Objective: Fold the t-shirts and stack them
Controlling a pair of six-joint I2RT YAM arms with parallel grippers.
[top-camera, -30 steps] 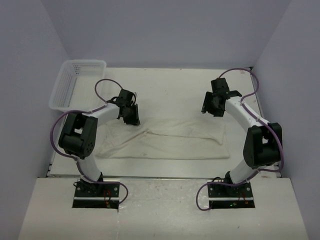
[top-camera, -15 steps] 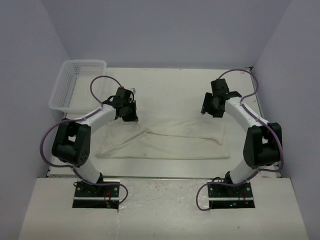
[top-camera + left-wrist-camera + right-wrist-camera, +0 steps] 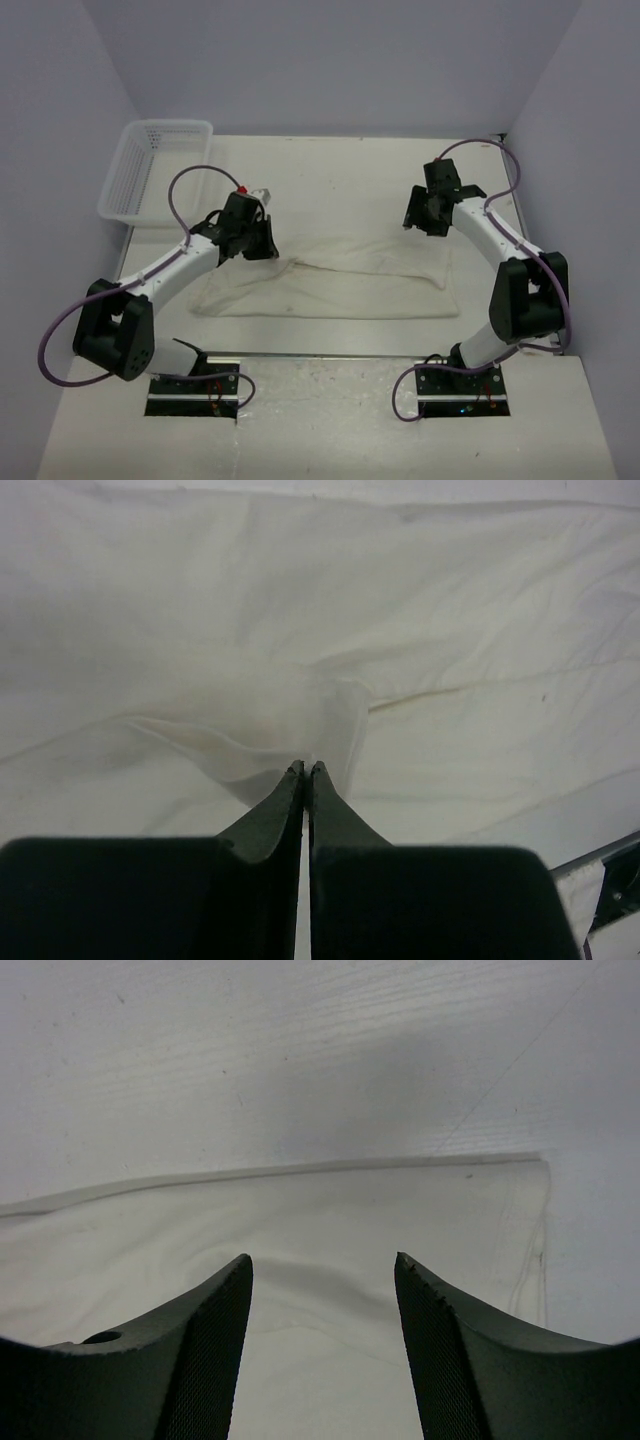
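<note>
**Pinching the shirt's left part, ready for a fold**

We have one cream t-shirt (image 3: 340, 285) lying flat as a long band across the middle of the table (image 3: 340, 180), well apart from the white mesh basket (image 3: 150, 170) at the far left corner. Our left gripper (image 3: 305, 770) is clenched on a small raised pucker of cloth in the middle of the shirt's left part, probably so that side can be lifted over. Our right gripper (image 3: 322, 1260) hangs released above the cloth just inside the far right corner, seemingly placed to take a matching hold.
</note>
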